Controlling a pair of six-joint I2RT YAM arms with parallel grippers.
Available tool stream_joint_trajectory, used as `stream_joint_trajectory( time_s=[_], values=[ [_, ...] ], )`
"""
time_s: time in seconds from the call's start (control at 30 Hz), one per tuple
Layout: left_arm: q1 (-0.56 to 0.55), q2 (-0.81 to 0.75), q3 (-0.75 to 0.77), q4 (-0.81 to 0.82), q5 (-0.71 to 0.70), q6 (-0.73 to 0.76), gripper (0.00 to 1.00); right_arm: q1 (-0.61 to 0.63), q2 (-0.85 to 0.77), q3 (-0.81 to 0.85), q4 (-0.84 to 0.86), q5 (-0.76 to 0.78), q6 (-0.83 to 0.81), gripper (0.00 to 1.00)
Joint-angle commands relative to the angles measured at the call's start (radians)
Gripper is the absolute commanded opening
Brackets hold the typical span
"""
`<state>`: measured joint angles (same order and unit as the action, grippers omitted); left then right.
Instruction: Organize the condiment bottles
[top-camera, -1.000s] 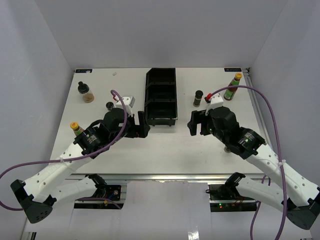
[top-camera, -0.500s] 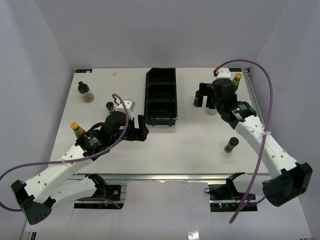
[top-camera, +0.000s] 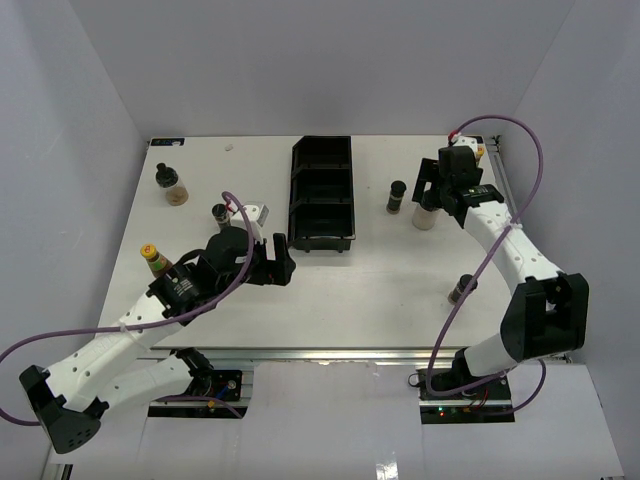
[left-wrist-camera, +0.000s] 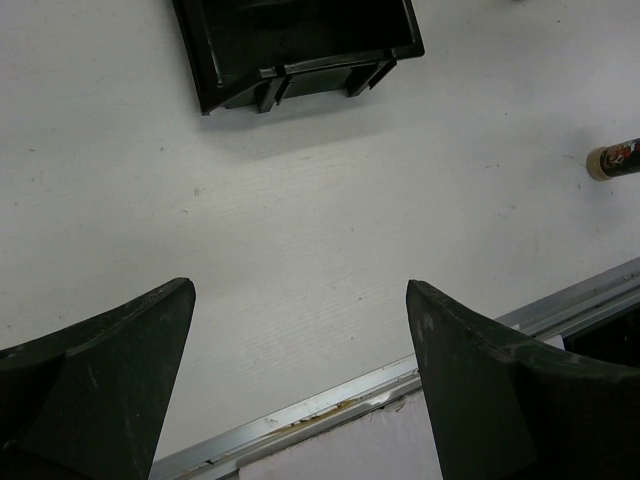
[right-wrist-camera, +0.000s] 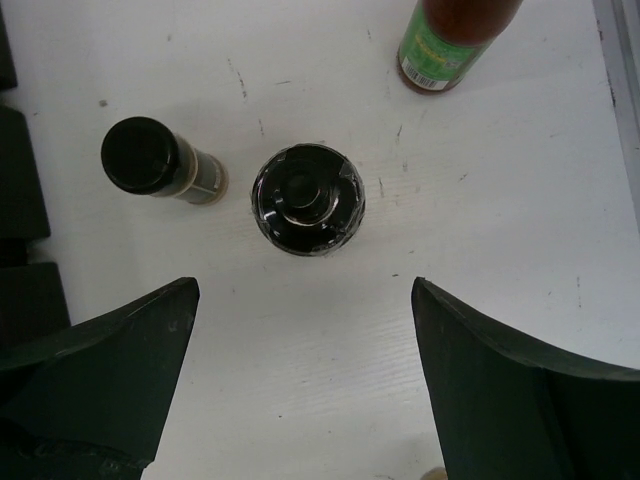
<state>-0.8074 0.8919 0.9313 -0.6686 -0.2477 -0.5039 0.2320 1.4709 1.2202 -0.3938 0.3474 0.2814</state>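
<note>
My right gripper (top-camera: 429, 190) (right-wrist-camera: 304, 290) is open and empty, hovering just near a black-capped jar (right-wrist-camera: 308, 198) with tan contents (top-camera: 425, 218). A slimmer black-capped jar (right-wrist-camera: 160, 165) (top-camera: 397, 196) stands to its left. A red-brown sauce bottle with a green label (right-wrist-camera: 450, 45) stands behind, mostly hidden by the arm in the top view. Another jar (top-camera: 462, 288) (left-wrist-camera: 612, 160) stands at the near right. On the left are two jars (top-camera: 172, 183) (top-camera: 220, 211) and a yellow-capped sauce bottle (top-camera: 152, 257). My left gripper (top-camera: 279, 256) (left-wrist-camera: 298, 290) is open and empty, near the tray's front left corner.
A long black compartmented tray (top-camera: 322, 192) (left-wrist-camera: 290, 55) lies at the table's middle back. The metal front edge of the table (left-wrist-camera: 330, 400) runs just below the left fingers. White walls enclose the table on three sides.
My right arm has swung from the table's middle to the back right, above the jars there. My left gripper has drifted slightly nearer. No bottle has moved.
</note>
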Motion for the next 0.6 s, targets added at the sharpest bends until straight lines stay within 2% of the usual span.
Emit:
stream_joint_trajectory(
  time_s=[0.0,0.17,0.57],
  values=[
    [-0.001,-0.042,0.003,0.015,0.028,0.018,0.98,-0.051,0.063,0.038,0.085,-0.034,0.016,0.91],
    [-0.001,-0.042,0.018,0.000,-0.007,0.032,0.98,-0.073,0.119,0.025,0.153,-0.090,0.002,0.90],
    [-0.002,-0.001,0.020,0.007,-0.014,0.046,0.98,-0.092,0.274,0.097,0.165,-0.095,-0.024,0.83]
  ],
)
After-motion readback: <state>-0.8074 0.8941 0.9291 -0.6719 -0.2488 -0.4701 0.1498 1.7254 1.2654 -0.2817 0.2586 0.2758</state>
